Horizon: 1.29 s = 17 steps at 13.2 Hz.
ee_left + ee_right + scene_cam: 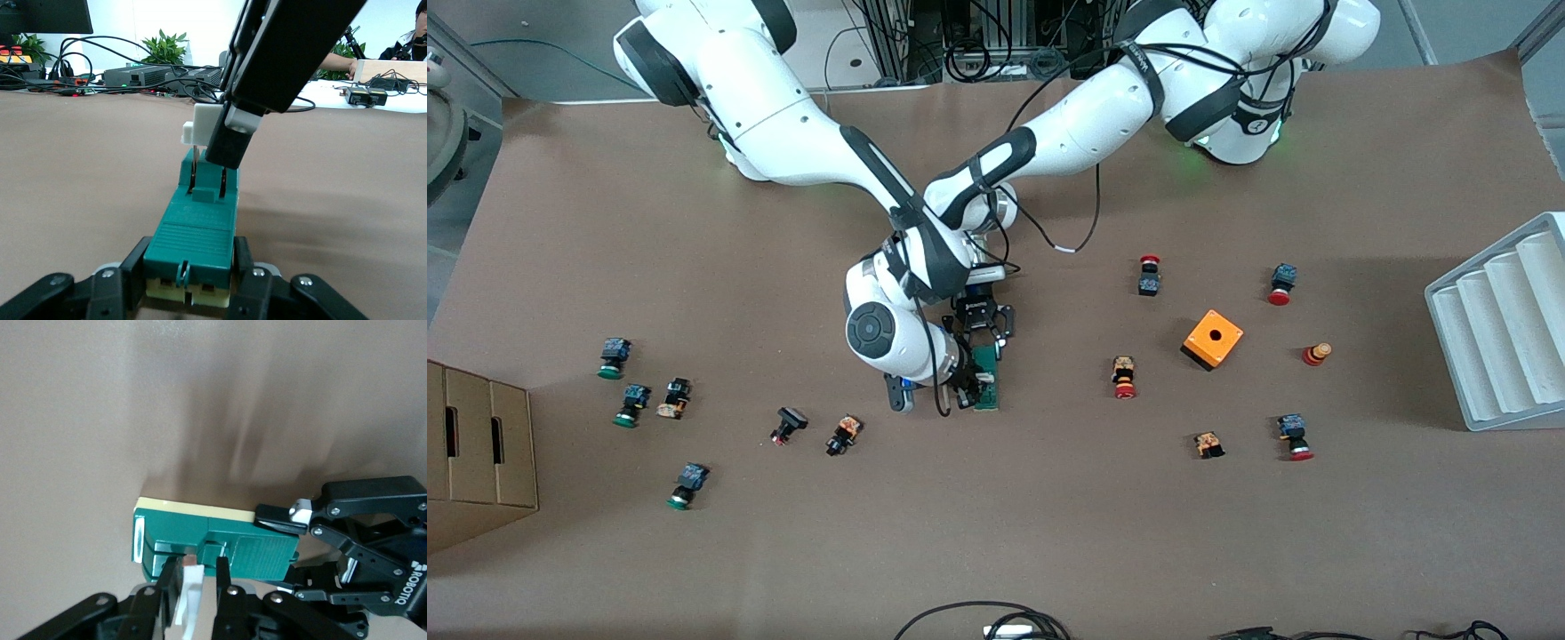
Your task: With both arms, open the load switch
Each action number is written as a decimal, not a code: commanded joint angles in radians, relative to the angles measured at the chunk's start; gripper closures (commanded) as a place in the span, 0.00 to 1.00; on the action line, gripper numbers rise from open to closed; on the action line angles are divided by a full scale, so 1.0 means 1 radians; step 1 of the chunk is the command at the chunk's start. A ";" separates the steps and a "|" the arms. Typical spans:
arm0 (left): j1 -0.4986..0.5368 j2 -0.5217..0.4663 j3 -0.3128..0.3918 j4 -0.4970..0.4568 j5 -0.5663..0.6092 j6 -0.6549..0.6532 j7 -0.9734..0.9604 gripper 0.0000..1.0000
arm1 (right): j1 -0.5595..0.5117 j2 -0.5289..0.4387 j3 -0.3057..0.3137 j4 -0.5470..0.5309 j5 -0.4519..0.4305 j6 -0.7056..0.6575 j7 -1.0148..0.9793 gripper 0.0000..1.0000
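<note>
Load switch sits flat near the middle of the table, well clear of every edge, dark-green body with its white tab at the end nearer the front camera. Left gripper is clamped tight on the other end of the body, 1 finger on each side wall, pinning it to the surface. Right gripper has its jaws drawn in narrow around the white tab, fingers reaching down on either side of it.

Step, as I read it: both grips set, the opening pull on the tab not yet done. Next move likely needs the left to hold the body dead still while the right levers or draws the tab away; the tab looks small, so a slip off it seems the main risk.

Table is brown matte with no marks. Scattered well apart from the switch: red and green-capped push buttons, an orange cube with a hole toward the left arm's end, a white ribbed rack at that end's edge, a cardboard box at the right arm's end. Cables, equipment and potted plants stand past the table edge.
</note>
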 commanded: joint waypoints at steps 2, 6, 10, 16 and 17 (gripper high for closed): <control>0.000 0.027 -0.008 0.027 -0.010 0.019 0.013 0.45 | 0.004 -0.063 0.005 -0.055 -0.016 -0.012 0.006 0.71; 0.000 0.027 -0.008 0.028 -0.010 0.019 0.013 0.45 | 0.010 -0.065 0.005 -0.052 -0.013 -0.013 0.011 0.70; 0.000 0.029 -0.008 0.027 -0.010 0.019 0.013 0.45 | 0.010 -0.066 0.006 -0.053 -0.013 -0.016 0.012 0.71; 0.000 0.030 -0.007 0.027 -0.010 0.021 0.013 0.45 | 0.010 -0.076 0.006 -0.057 -0.015 -0.021 0.008 0.74; 0.000 0.030 -0.007 0.027 -0.010 0.021 0.013 0.45 | 0.012 -0.077 0.006 -0.058 -0.015 -0.022 0.008 0.77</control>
